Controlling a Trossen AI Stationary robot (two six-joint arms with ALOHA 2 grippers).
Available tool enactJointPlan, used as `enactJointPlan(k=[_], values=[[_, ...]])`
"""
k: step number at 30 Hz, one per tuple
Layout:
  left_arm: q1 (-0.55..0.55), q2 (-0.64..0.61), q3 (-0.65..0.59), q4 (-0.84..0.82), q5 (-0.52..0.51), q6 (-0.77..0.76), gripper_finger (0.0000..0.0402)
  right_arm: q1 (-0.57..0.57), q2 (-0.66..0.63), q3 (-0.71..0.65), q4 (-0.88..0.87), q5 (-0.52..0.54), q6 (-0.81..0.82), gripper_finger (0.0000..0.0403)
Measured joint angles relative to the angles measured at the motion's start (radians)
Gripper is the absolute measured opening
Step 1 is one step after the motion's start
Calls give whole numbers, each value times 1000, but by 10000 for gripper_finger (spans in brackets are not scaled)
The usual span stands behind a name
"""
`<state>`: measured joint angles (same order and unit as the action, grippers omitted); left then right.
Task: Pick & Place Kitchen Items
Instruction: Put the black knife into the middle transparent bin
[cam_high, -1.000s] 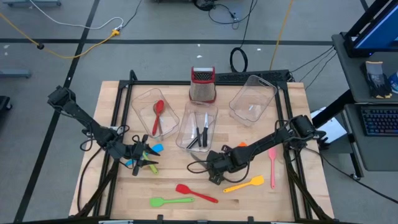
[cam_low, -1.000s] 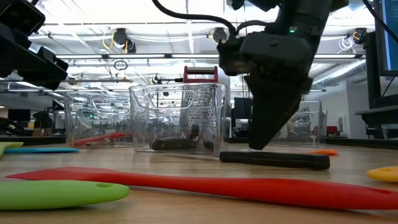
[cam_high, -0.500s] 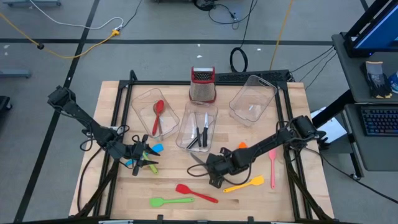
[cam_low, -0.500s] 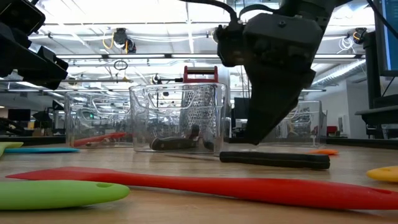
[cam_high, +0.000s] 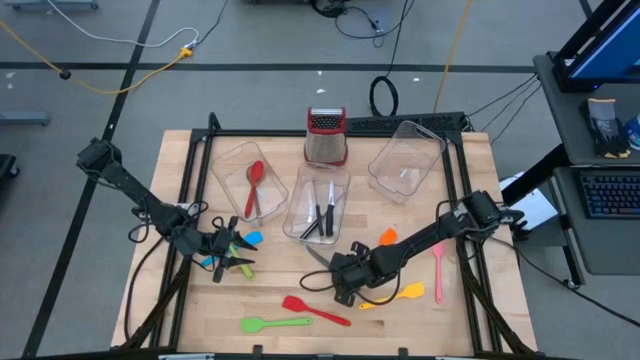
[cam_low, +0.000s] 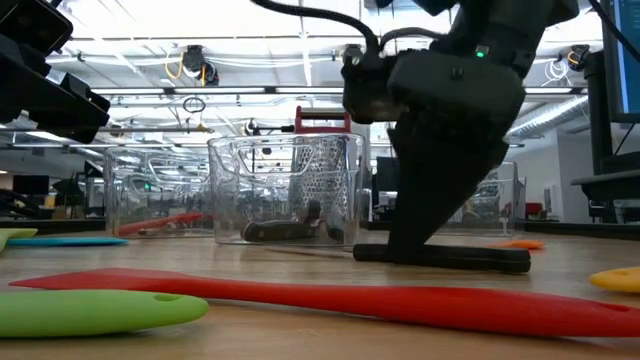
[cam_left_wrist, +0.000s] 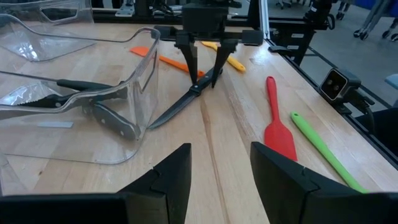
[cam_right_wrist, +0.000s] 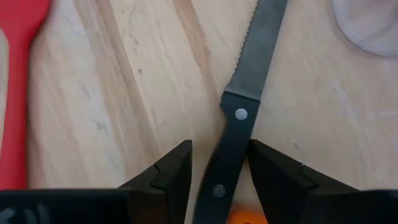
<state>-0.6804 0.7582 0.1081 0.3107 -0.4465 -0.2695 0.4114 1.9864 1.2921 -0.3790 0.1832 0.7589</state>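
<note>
On the wooden table (cam_high: 180, 160), three clear plastic tubs are set out along the far half. In the left tub (cam_high: 236, 172) a red spoon (cam_high: 254, 183) is laid lengthwise. In the middle tub (cam_high: 318, 205) black-handled knives (cam_high: 322, 217) are held, at least two, their handles toward the near end. The right tub (cam_high: 405, 160) is seen tilted, with nothing made out inside it. A steel box grater (cam_high: 326, 137) with a red top is stood just behind the middle tub.

Near the front of the middle tub, a serrated knife (cam_right_wrist: 239, 118) with a black riveted handle is lying flat on the wood. The right gripper (cam_high: 343, 283) is lowered over its handle, one finger on each side, with the jaws parted and small gaps left to the handle; no grip on it can be confirmed. In the low view the fingertips are seen down at the handle.

The left gripper (cam_high: 232, 256) is held at the left side of the table, jaws apart and nothing between them, beside a blue utensil (cam_high: 252, 239).

Loose on the front of the table are found a red spatula (cam_high: 315, 310), a green spatula (cam_high: 274, 324), a yellow spatula (cam_high: 396, 296), a pink spatula (cam_high: 438, 268) and an orange utensil (cam_high: 388, 236).
</note>
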Motion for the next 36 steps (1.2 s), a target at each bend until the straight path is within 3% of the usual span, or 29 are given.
enactJointPlan(k=[10, 18, 29, 36], values=[[0, 0, 0, 0, 0, 4, 168, -4, 34, 3, -20, 16, 20, 134], [0, 0, 0, 0, 0, 4, 168, -4, 36, 1, -42, 29, -1, 54], [0, 0, 0, 0, 0, 4, 168, 8, 23, -3, 67, 2, -121, 53], [0, 0, 0, 1, 0, 0, 168, 13, -56, -7, 133, -29, -191, 53]])
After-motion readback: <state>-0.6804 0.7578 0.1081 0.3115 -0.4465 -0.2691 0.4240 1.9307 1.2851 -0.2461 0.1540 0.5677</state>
